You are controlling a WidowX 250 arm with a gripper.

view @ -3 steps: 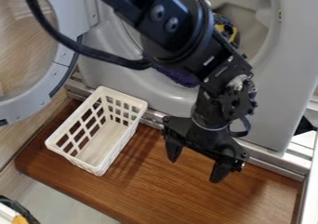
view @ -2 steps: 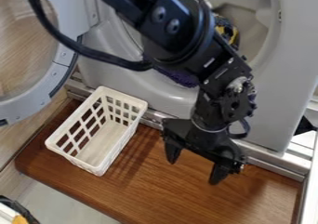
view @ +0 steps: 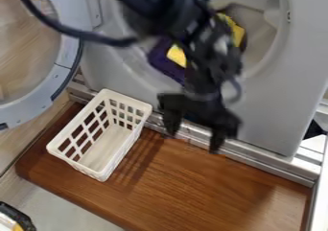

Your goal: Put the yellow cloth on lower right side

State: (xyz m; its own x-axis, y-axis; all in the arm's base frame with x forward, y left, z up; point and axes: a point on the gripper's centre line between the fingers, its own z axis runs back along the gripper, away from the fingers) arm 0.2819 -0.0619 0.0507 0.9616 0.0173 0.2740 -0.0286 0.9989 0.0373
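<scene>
Pincer (view: 193,142) hangs with its tips apart near the rail (view: 269,164). Behind your arm (view: 208,62), which hides part of it, yellow cloth (view: 177,56) shows at the washer's (view: 272,112) mouth; you can't tell whether the yellow on both sides joins. Purple cloth (view: 162,64) lies beside it. Below, your wooden bench (view: 192,191) carries a white basket (view: 76,118). At your view's left edge, the open door (view: 66,50) is cut off.
</scene>
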